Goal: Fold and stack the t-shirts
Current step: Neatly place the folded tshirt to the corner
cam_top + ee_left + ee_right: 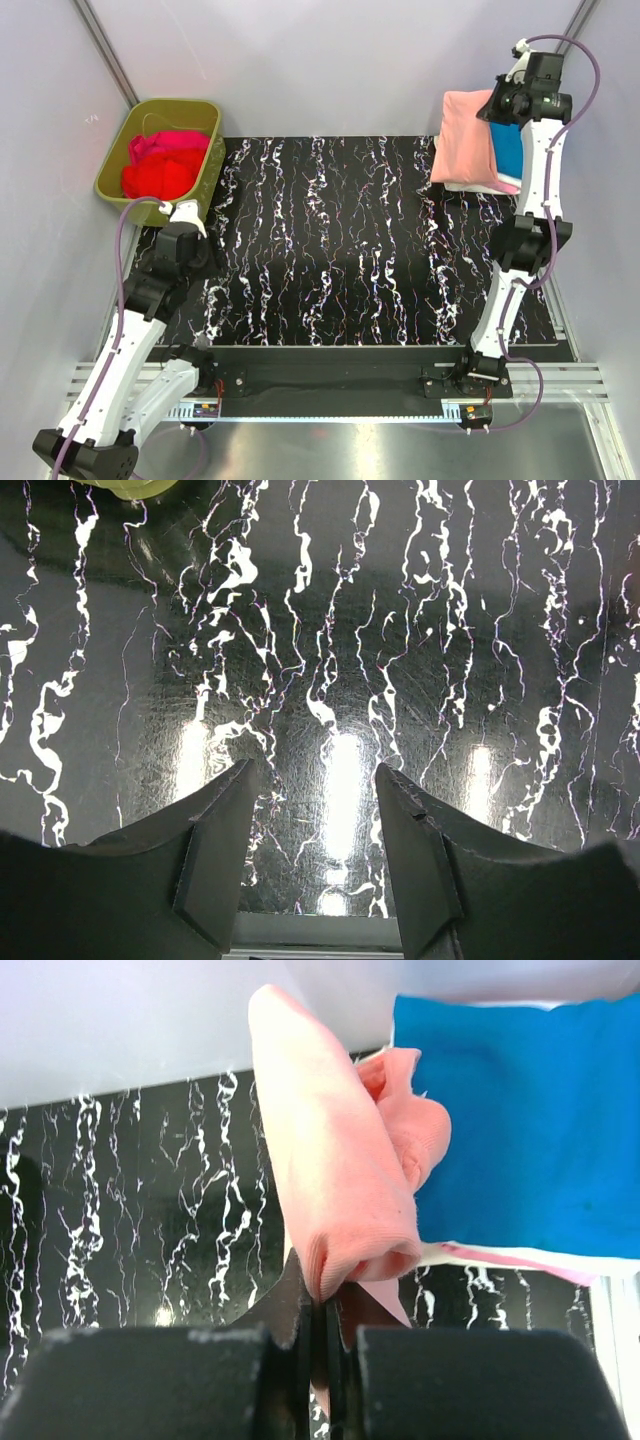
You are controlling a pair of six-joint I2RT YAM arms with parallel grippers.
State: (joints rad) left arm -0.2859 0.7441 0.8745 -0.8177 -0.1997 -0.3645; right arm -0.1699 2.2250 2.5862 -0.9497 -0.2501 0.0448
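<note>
My right gripper [328, 1300] is shut on a fold of the salmon-pink t-shirt [335, 1160] and holds it at the far right of the mat, over a stack with a bright blue t-shirt [520, 1110] on top and cream and pink edges beneath. From above, the salmon-pink shirt [465, 140] hangs folded partly over the blue one [507, 150]. Red and magenta t-shirts [165, 165] lie crumpled in the olive-green tub [205, 170]. My left gripper [312, 780] is open and empty above the bare black marbled mat [320, 660], near the tub.
The black marbled mat [340, 240] covers the table between the arms. The tub stands at the far left corner of the mat. Grey walls close in the back and sides. A metal rail [330, 385] runs along the near edge.
</note>
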